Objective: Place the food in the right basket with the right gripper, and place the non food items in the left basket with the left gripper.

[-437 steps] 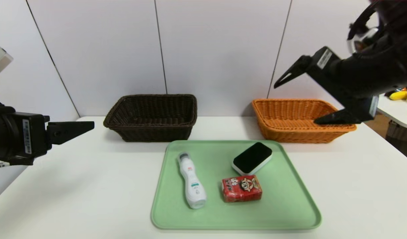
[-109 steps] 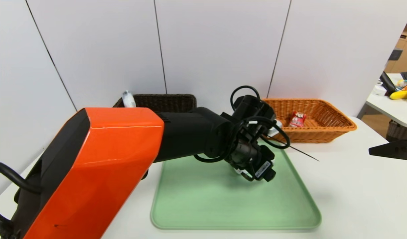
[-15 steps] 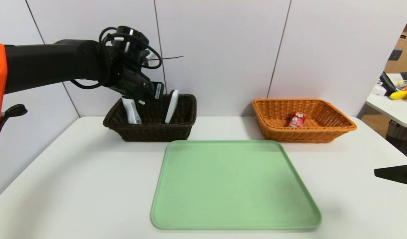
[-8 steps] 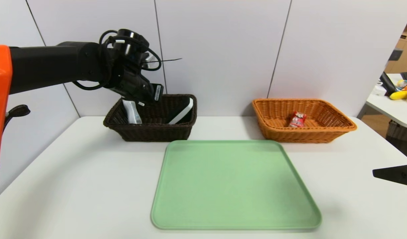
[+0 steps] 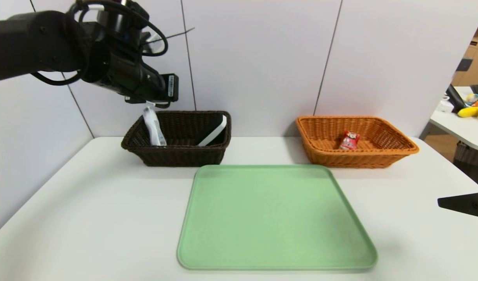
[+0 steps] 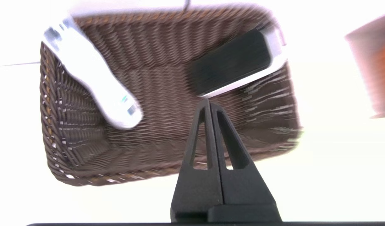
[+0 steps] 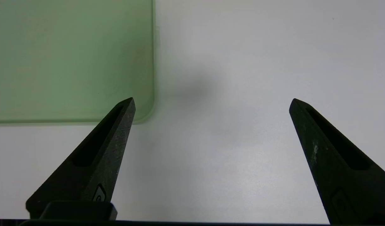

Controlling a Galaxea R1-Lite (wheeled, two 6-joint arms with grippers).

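Note:
The dark brown left basket [image 5: 176, 156] holds a white bottle [image 5: 153, 130] leaning on its left wall and a black-and-white eraser [image 5: 213, 130] leaning on its right wall. In the left wrist view both the bottle [image 6: 91, 81] and the eraser [image 6: 233, 62] lie inside the basket [image 6: 167, 150]. My left gripper [image 6: 208, 102] hangs above that basket, shut and holding nothing. A red snack pack [image 5: 349, 140] lies in the orange right basket [image 5: 356, 158]. My right gripper [image 7: 211, 102] is open over bare table beside the tray's corner.
The green tray [image 5: 278, 218] lies bare in the middle of the white table, in front of both baskets, and its corner [image 7: 69, 62] shows in the right wrist view. A side table with clutter [image 5: 467, 113] stands at the far right.
The eraser tipped from upright to leaning on the left basket's right wall. My left arm then rose well above the basket. The right arm stayed put.

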